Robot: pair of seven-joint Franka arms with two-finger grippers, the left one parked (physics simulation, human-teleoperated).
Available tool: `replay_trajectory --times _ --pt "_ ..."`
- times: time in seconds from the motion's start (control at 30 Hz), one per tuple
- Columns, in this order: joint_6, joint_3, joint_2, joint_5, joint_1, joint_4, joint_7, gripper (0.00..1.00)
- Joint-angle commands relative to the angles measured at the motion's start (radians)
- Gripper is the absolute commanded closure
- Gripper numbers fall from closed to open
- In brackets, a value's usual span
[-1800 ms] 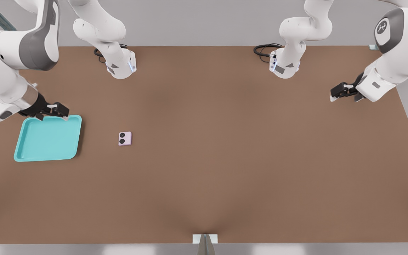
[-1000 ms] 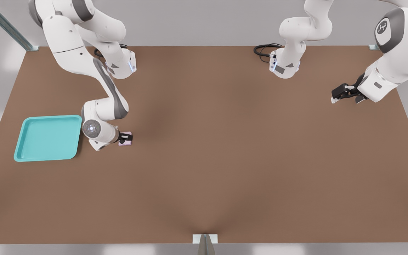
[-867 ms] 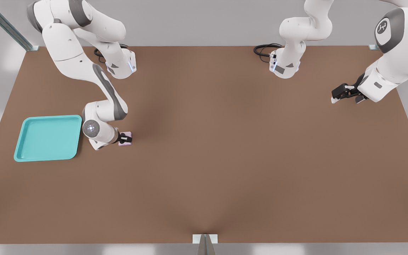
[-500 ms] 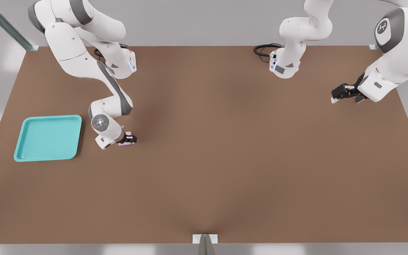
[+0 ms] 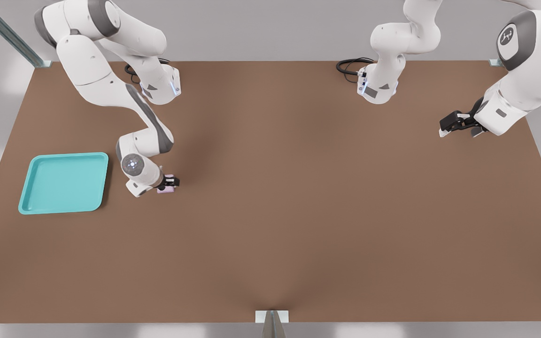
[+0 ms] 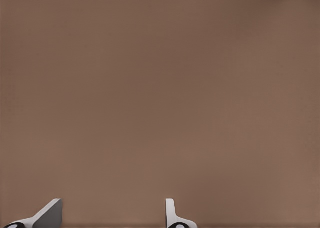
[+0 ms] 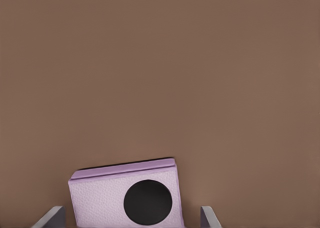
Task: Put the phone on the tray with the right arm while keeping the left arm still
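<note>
At left of centre, the gripper [image 5: 169,183] straddled the phone [image 5: 167,188], fingers seemingly apart, tray [image 5: 64,182] lying well left.

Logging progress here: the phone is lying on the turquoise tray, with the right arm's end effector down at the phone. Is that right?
Not quite. The phone is not on the tray; it is out on the brown table, apart from the tray, to the front view's right of it. The front view shows this. The end effector is indeed down at the phone, open, with a finger either side.
</note>
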Motion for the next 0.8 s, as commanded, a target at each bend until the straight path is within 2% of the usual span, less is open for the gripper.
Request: replay_trajectory --times 0.0,0.2,0.23,0.27,0.33,0.5,0.63,0.77 --pt "0.006 0.001 -0.002 0.001 0.000 -0.003 -0.061 0.00" --pt "0.045 0.003 0.050 -0.014 0.002 0.002 -0.061 0.00" --pt "0.045 0.003 0.050 -0.014 0.002 0.002 -0.061 0.02" --pt "0.043 0.003 0.043 -0.014 0.000 0.000 -0.061 0.12" --pt "0.039 0.003 0.027 -0.014 0.000 -0.001 -0.061 0.18" --pt "0.036 0.003 0.015 -0.014 -0.002 -0.001 -0.061 0.19" --pt "0.029 0.015 -0.057 -0.014 -0.212 0.015 -0.276 0.19" --pt "0.029 0.015 -0.049 -0.014 -0.411 0.074 -0.486 0.18"
